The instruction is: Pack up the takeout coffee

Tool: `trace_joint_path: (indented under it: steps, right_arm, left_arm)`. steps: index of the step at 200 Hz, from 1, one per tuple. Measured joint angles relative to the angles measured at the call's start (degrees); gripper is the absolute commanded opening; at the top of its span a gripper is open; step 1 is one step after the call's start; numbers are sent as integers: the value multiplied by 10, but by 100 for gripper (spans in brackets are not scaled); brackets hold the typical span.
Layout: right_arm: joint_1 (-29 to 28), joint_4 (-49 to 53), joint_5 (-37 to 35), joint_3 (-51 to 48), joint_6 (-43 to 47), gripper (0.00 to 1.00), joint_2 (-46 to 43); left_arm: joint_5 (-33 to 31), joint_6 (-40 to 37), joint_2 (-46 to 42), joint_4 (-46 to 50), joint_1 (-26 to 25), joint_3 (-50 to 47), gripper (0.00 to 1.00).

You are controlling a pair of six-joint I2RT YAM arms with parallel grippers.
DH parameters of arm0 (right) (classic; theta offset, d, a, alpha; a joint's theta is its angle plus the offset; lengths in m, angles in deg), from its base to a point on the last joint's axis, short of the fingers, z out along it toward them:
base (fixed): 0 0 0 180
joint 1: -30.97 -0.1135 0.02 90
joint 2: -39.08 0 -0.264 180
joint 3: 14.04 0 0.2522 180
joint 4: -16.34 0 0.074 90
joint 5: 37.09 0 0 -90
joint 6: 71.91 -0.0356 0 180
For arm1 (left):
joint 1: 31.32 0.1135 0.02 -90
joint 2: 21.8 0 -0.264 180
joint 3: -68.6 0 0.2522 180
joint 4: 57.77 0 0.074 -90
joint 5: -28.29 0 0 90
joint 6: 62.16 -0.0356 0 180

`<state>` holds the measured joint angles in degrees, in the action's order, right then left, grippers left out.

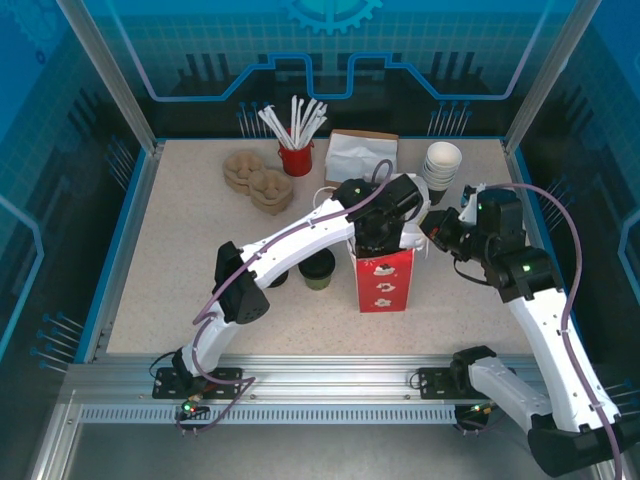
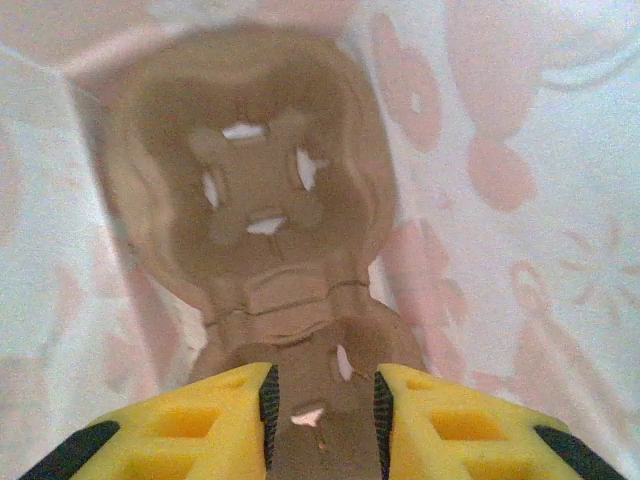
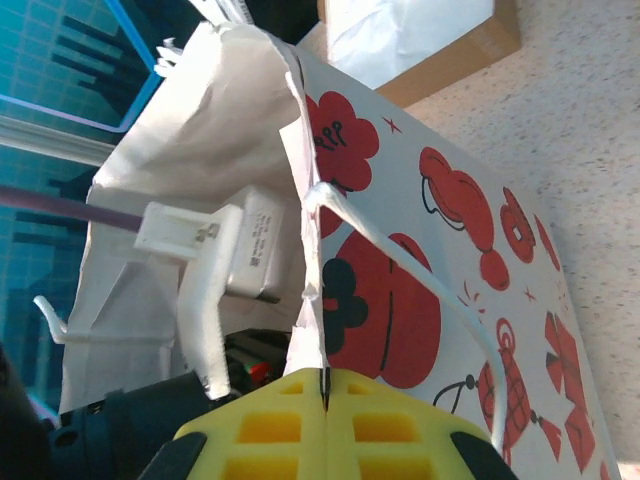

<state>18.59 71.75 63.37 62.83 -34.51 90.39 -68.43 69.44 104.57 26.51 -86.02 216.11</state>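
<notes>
The takeout coffee (image 1: 318,268), a small dark greenish cup with a black lid, stands on the table just left of the red-and-white paper bag (image 1: 385,285). My left arm reaches down into the bag from above. Inside the bag, my left gripper (image 2: 324,372) is partly open over the near end of a brown pulp cup carrier (image 2: 260,200) that lies against the bag's inner wall (image 2: 520,200). My right gripper (image 3: 325,375) is shut on the bag's upper rim (image 3: 305,250), holding the mouth open from the right side (image 1: 432,228).
A pile of brown carriers (image 1: 255,180), a red cup of straws (image 1: 297,155), a napkin box (image 1: 360,155) and a stack of lidless cups (image 1: 442,165) line the back. A low black stack of lids (image 1: 277,277) sits partly under the left arm.
</notes>
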Motion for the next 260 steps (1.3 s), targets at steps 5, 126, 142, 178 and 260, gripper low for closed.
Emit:
trace_joint_path:
  steps: [5,126,142,178,260]
  right_arm:
    - [0,8,-4,5,5,0,3]
    - [0,70,-39,42,96,0,83]
    - [0,61,-39,42,96,0,89]
    - [-1,40,-36,42,96,0,103]
    - [-1,-23,-5,42,71,0,139]
  left_arm:
    - [0,0,0,0,0,0,33]
    - [5,-12,-38,-56,0,0,37]
    - [5,-12,-51,-65,3,0,37]
    - [5,-13,-67,-71,14,0,37]
    - [-50,-43,-228,-83,61,-36,39]
